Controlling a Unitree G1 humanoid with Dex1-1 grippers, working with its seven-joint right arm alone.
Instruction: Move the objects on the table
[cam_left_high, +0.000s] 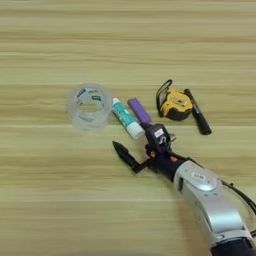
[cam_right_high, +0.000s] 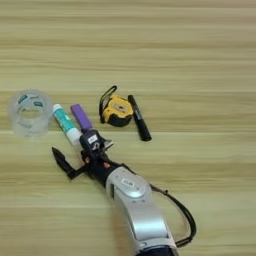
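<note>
left eye view shows the right gripper (cam_left_high: 134, 142) spread wide and empty, with glue stick (cam_left_high: 125, 117) and purple block (cam_left_high: 139, 110) just beyond its fingers; no object appears grasped, so moving remains.

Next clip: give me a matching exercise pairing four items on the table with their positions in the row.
Things:
1. clear tape roll
2. black marker
3. short purple block
4. yellow-black tape measure

Places:
A. far right end
B. far left end
C. just left of the marker
D. just right of the white-teal glue stick

Pairs: 1-B, 2-A, 3-D, 4-C
</note>
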